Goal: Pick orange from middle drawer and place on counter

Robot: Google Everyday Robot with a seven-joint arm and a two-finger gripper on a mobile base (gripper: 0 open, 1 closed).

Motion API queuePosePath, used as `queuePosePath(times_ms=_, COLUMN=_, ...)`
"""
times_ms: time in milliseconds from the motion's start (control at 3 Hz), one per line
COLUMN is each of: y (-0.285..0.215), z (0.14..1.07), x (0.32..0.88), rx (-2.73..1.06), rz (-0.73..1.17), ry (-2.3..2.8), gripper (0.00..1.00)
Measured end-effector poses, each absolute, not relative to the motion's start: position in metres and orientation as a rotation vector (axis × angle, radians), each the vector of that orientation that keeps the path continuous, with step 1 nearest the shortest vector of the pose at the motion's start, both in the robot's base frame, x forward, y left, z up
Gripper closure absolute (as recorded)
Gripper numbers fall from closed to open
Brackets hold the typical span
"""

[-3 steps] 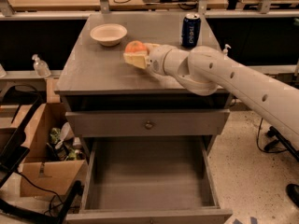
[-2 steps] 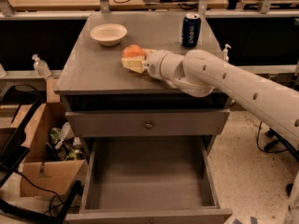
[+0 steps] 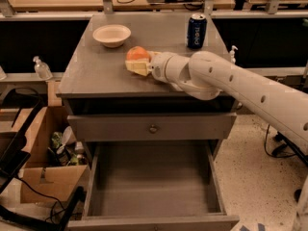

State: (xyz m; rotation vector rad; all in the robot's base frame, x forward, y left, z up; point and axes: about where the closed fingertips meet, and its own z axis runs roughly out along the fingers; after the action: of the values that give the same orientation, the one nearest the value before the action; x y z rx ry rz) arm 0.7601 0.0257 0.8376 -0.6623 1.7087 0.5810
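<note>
The orange (image 3: 137, 53) sits at my gripper (image 3: 136, 61), left of the middle of the grey counter (image 3: 96, 73). I cannot tell whether the orange touches the top. The pale yellow fingers (image 3: 138, 67) are opening at the orange, with one showing below it. My white arm reaches in from the right across the counter. The middle drawer (image 3: 154, 182) is pulled wide open below; its grey floor is bare.
A white bowl (image 3: 111, 34) stands at the counter's back left and a dark blue can (image 3: 196, 30) at the back right. A shut drawer front with a round knob (image 3: 153, 128) lies above the open drawer. Cardboard boxes (image 3: 45, 177) and cables sit on the floor at left.
My gripper has carried the orange a little to the left over the counter. The drawer, the bowl and the can have not moved.
</note>
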Motion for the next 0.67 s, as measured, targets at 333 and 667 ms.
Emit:
queuePosePath(times_ms=333, y=0.0278, z=0.8374, x=0.7598, rx=-0.665, rz=0.584, ry=1.708, gripper=0.2)
queuePosePath(times_ms=667, y=0.0308, z=0.8372, x=0.7594, rx=-0.668, rz=0.587, ry=1.707, gripper=0.0)
